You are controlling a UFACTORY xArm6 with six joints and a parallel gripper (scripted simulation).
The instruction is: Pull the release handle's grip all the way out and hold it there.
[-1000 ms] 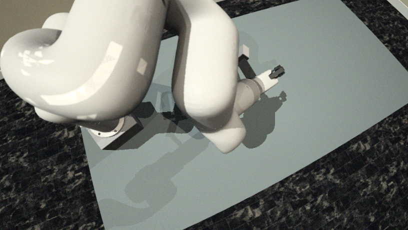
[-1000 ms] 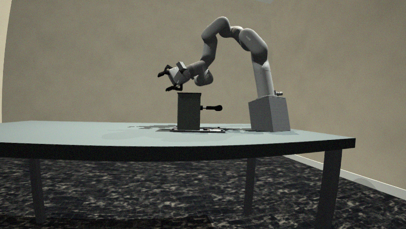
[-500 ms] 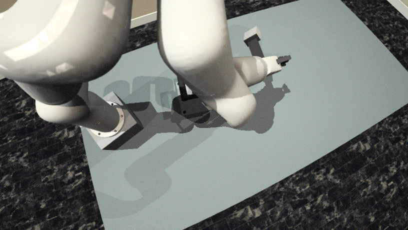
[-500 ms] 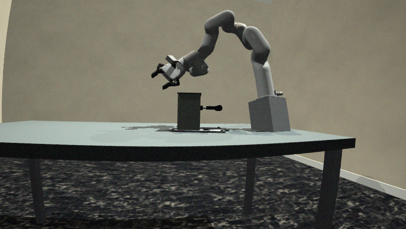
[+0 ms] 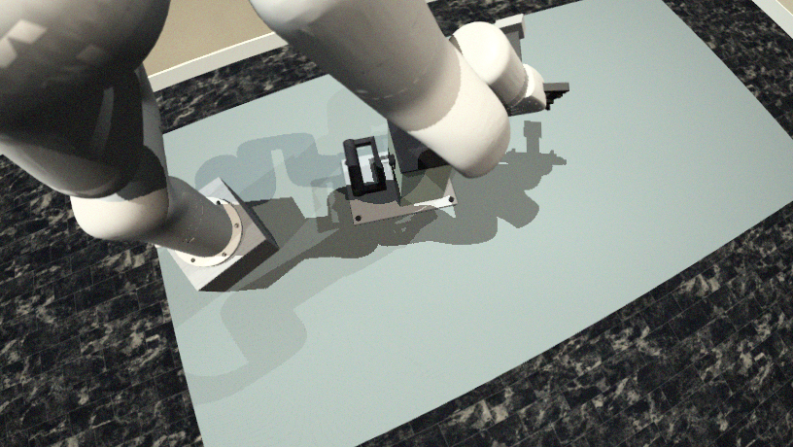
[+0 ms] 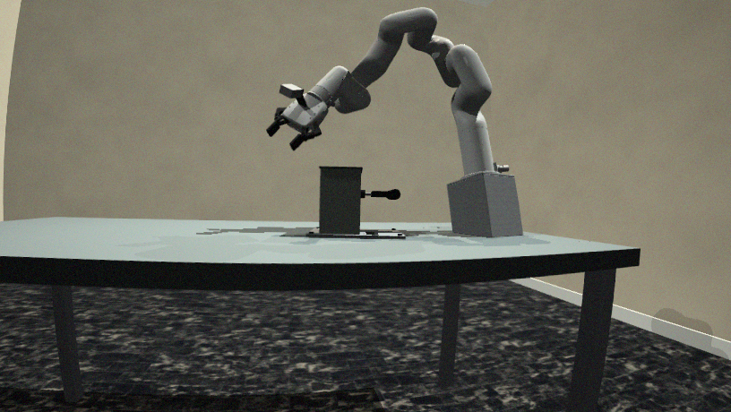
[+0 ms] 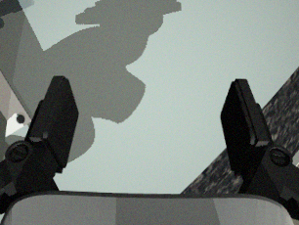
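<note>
The release handle's dark housing stands on a flat baseplate in the middle of the table. Its black grip sticks out level on the side facing the arm's pedestal. My gripper is open and empty. It hangs in the air above and beyond the housing, on the side away from the grip, and touches nothing. In the wrist view I see bare table, my own shadow and a corner of the baseplate.
The arm's grey pedestal stands on the table near the grip's side. The arm's thick links arch over the housing and hide part of it in the top view. Dark patterned floor surrounds the table.
</note>
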